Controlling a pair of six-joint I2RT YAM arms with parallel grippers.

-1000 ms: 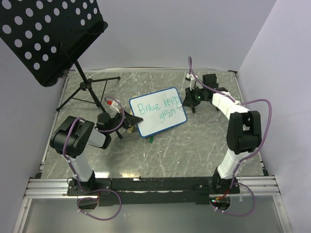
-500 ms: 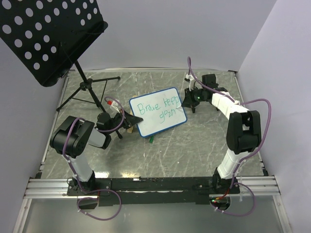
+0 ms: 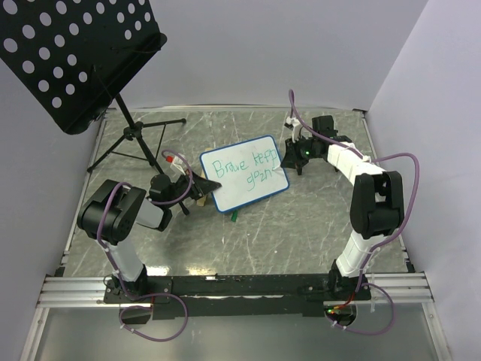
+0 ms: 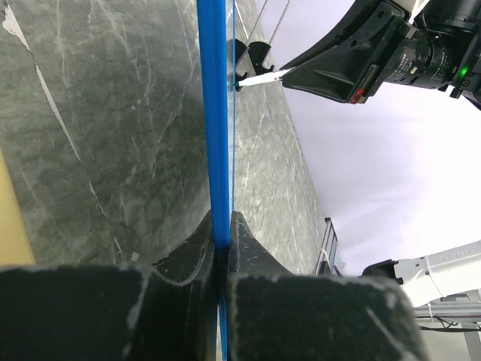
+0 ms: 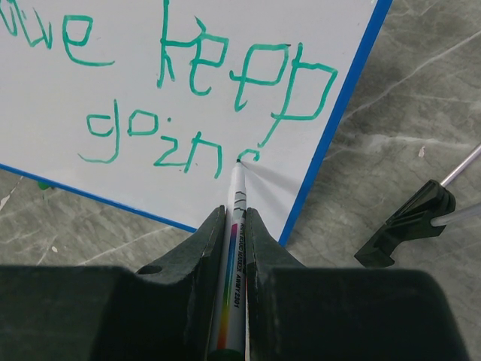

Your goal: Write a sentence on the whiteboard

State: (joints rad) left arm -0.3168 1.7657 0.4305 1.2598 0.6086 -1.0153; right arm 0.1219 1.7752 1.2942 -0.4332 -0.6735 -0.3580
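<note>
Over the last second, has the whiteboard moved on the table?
No. The whiteboard keeps the same place and tilt, judged against the music stand in the top view.

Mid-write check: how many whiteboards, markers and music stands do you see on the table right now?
Whiteboard: 1
Marker: 1
Music stand: 1
Total: 3

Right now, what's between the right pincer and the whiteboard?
A marker: the right pincer grips it, and its tip meets the whiteboard beside the green writing. The right wrist view shows it.
</note>
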